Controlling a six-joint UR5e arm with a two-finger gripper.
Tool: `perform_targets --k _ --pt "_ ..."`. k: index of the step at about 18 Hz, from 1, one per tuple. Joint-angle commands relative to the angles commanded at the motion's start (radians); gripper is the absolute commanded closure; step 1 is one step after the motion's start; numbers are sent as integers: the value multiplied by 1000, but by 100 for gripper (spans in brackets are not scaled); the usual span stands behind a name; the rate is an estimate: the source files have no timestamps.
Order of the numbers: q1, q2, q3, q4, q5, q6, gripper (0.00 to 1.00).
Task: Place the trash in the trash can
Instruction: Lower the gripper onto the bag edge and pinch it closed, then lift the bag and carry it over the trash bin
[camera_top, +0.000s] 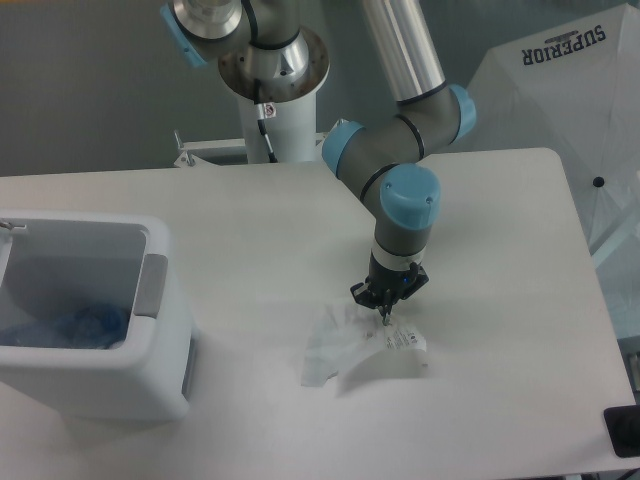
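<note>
White matte tabletop (250, 230) w/ rounded far corners fills most of the view; behind it a grey wall and, at upper right, a white panel printed "SUPERIOR" (565, 47).

One silver-and-grey robot arm w/ light-blue joint caps (408, 195) rises from a white pedestal at the table's back edge, bends at an elbow over the table centre, then points its wrist straight down. Its one small black two-finger gripper (386, 309) hangs vertical, tips reaching down onto the top edge of the bag. Fingers look close together, but too small and dark to tell if they pinch the plastic.

One clear, crinkled plastic bag w/ a white printed label (362, 347) lies flat on the table, right of centre toward the front, directly under the gripper; label sits at its right end.

One boxy white plastic trash can w/ rounded corners, thick rim and a grey side panel (150, 285) stands at front left, well apart from the bag. Inside, something blue and translucent shows at the bottom; can't tell what it is.

One black object (622, 432) is cut off at the lower right edge.
</note>
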Motion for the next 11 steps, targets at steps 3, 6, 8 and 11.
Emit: perform_targets --k 3,6,8,11 --pt "5 75 55 -5 -55 -2 100" --pt "6 159 126 5 -113 2 100" --pt "-1 186 198 8 -115 9 100" --pt "-24 235 276 17 -112 14 100"
